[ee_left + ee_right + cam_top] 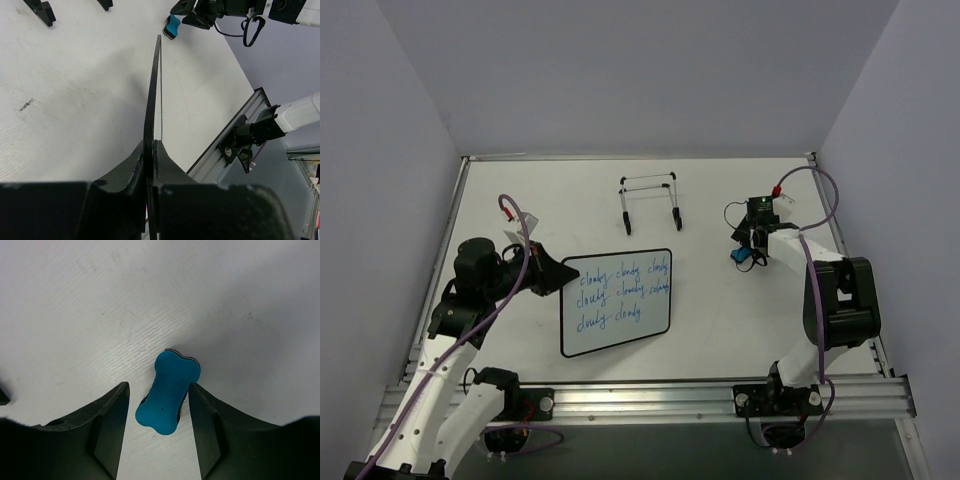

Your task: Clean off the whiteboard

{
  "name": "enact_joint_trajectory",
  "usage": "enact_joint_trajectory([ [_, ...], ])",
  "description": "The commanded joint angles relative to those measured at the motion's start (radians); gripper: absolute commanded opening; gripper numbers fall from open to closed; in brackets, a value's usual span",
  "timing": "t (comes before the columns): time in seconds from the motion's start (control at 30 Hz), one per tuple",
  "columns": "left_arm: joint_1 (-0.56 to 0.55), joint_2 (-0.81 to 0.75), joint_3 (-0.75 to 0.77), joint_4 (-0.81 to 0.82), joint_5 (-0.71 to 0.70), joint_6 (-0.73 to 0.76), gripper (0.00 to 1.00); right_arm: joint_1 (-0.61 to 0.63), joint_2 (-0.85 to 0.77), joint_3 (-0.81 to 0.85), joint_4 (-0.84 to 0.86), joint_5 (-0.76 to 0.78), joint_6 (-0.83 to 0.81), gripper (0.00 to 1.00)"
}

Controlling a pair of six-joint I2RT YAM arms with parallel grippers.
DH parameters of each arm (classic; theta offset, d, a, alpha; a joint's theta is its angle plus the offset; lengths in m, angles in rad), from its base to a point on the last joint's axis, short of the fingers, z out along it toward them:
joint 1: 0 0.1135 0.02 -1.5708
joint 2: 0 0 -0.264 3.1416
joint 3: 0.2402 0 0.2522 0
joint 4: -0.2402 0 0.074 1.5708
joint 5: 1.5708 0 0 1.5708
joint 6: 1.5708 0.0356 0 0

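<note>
Wire easel stand (pixel 649 203) rear-ctr on table (pixel 550 190), blue eraser (pixel 739 257) to its R.

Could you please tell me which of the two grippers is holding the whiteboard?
The left gripper: its jaws are shut on the edge of the black-framed white rectangular whiteboard, whereas the right gripper straddles the blue bone-shaped eraser.

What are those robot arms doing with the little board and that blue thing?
The left gripper is pinching the whiteboard by its left edge. The right gripper hangs open around the blue eraser on the table, not squeezing it yet. The blue writing covers the board, so no wiping has begun.
</note>
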Motion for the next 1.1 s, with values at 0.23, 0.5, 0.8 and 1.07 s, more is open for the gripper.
enact_joint_trajectory([
  [0.23, -0.011, -0.007, 0.02, -0.001, -0.019, 0.054, 0.02, 0.022, -0.024, -0.044, 0.004, 0.079, 0.056, 0.47],
  [0.5, -0.019, -0.012, 0.02, -0.003, -0.019, 0.054, 0.02, 0.036, 0.002, -0.041, 0.027, 0.074, 0.069, 0.47],
  [0.8, -0.023, -0.015, 0.02, -0.001, -0.019, 0.054, 0.02, 0.042, 0.013, -0.045, 0.024, 0.086, 0.073, 0.46],
  [1.07, -0.023, -0.013, 0.02, -0.003, -0.017, 0.054, 0.02, 0.041, 0.015, -0.051, 0.02, 0.097, 0.078, 0.46],
])
